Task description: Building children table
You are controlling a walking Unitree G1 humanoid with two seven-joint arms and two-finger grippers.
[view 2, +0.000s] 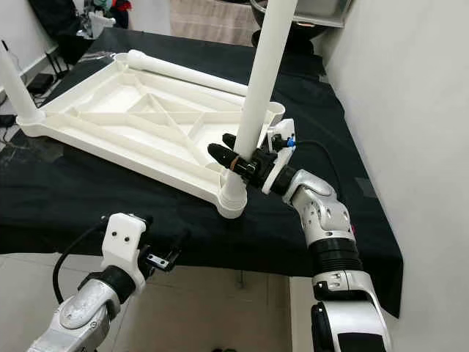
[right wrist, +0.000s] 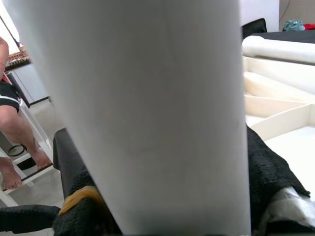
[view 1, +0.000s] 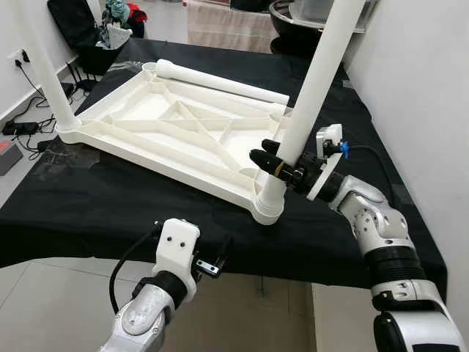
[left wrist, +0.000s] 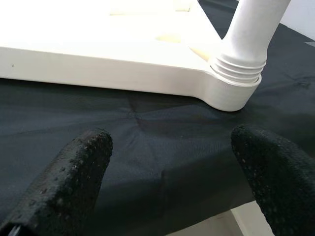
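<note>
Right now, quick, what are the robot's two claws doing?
Left gripper: open, holding nothing, by the table's near edge.
Right gripper: shut on the white table leg standing in the corner socket.

Right pincer (view 1: pixel 268 161) clamped — left pincer (view 1: pixel 214 262) spread

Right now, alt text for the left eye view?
The right gripper clamps a white table leg standing in the near corner socket of the upside-down white tabletop on black cloth; the left gripper hangs open below.
</note>
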